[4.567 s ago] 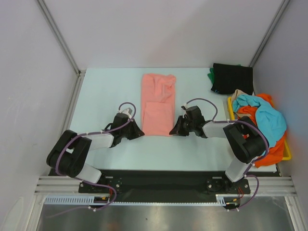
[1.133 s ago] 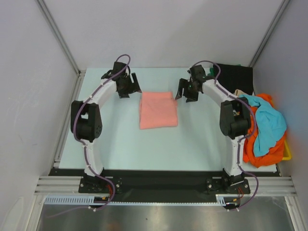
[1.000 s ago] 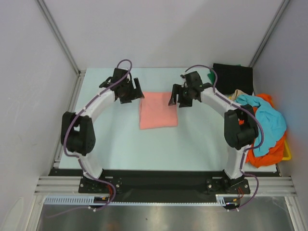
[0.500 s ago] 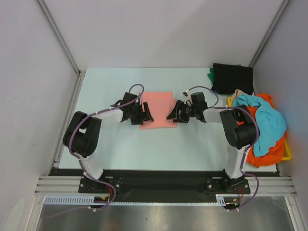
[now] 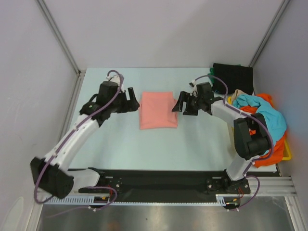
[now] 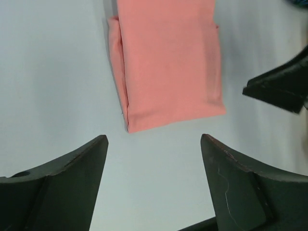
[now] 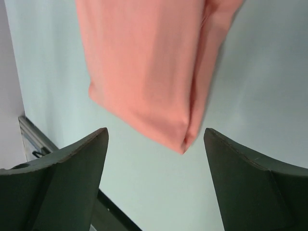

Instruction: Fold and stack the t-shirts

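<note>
Pale green table point(image 5: 110, 144) carries a loose heap of t-shirts point(image 5: 264, 122) at its right edge, a folded black t-shirt point(image 5: 233, 78) at the far right corner and a folded salmon pink t-shirt point(image 5: 158, 109) mid-table toward the far edge. Left gripper point(image 6: 153, 142) and right gripper point(image 7: 155, 137) flank it, jaws wide, empty. Cloth looks light and limp: pinch the doubled side edges so layers lift together.

salmon t-shirt point(image 5: 158, 110) folded flat, black t-shirt point(image 5: 233, 78) far right
</note>
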